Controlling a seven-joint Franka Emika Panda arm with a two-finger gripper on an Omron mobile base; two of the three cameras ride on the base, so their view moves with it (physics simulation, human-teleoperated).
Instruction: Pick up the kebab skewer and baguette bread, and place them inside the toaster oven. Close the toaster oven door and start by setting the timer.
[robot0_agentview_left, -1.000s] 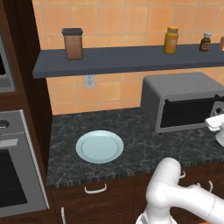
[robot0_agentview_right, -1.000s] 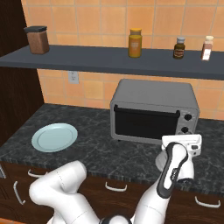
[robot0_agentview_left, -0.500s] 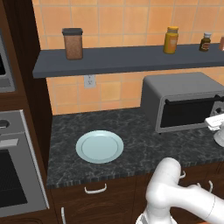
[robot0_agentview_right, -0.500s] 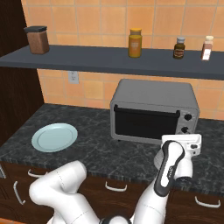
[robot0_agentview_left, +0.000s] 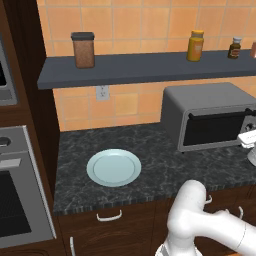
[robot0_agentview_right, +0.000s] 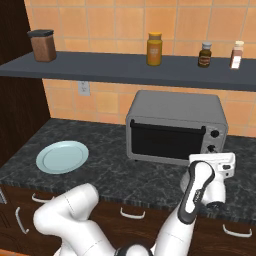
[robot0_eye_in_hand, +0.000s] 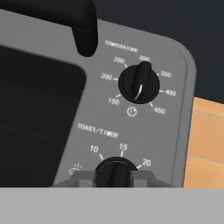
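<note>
Counting now: one toaster oven (robot0_agentview_right: 175, 127) ahead of me, two knobs on its panel, temperature knob (robot0_eye_in_hand: 140, 83) and toast/timer knob (robot0_eye_in_hand: 116, 171). One pale blue plate (robot0_agentview_left: 114, 167) on counter. Shelf (robot0_agentview_right: 125, 67): one brown canister (robot0_agentview_right: 42, 45), one mustard jar (robot0_agentview_right: 154, 49), two small bottles (robot0_agentview_right: 205, 54). One wall outlet (robot0_agentview_left: 102, 92).

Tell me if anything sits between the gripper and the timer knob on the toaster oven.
Nothing visible does. In the hand view the gripper is shut on the timer knob, its fingertips flanking it on the toaster oven, below the temperature knob. The toaster oven door is closed.
</note>
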